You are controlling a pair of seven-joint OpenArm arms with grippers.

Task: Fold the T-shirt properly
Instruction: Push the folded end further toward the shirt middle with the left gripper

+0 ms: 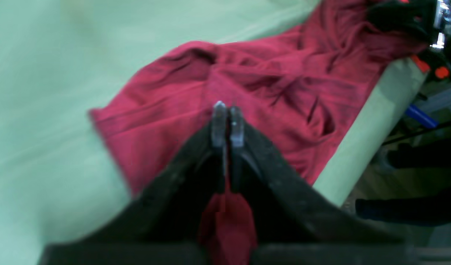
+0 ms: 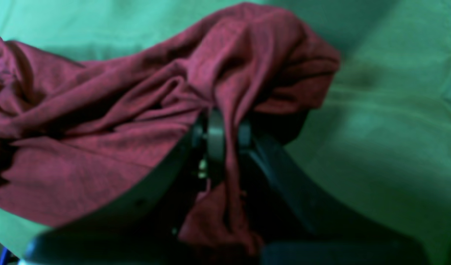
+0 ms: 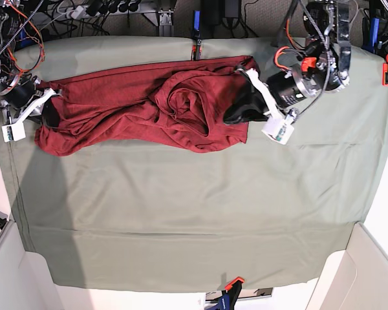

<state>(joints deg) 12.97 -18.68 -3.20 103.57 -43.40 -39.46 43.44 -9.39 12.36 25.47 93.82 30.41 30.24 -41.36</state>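
Note:
The dark red T-shirt (image 3: pixel 129 110) lies stretched along the far side of the table, bunched into folds at its middle. My left gripper (image 3: pixel 236 113) is at the shirt's right end in the base view. In the left wrist view its fingertips (image 1: pixel 219 123) stand pressed together, and a strip of the T-shirt (image 1: pixel 269 95) runs between the jaws. My right gripper (image 3: pixel 48 110) is at the shirt's left end. In the right wrist view it (image 2: pixel 228 134) is shut on a fold of the T-shirt (image 2: pixel 100 147), which drapes over and hides part of its fingers.
The sage-green table cloth (image 3: pixel 194 213) covers the whole table. Clamps grip its edges: orange at the near edge (image 3: pixel 231 284), blue at the far edge (image 3: pixel 196 19), red on the right (image 3: pixel 387 68). Cables and power strips (image 3: pixel 103 8) lie behind the table.

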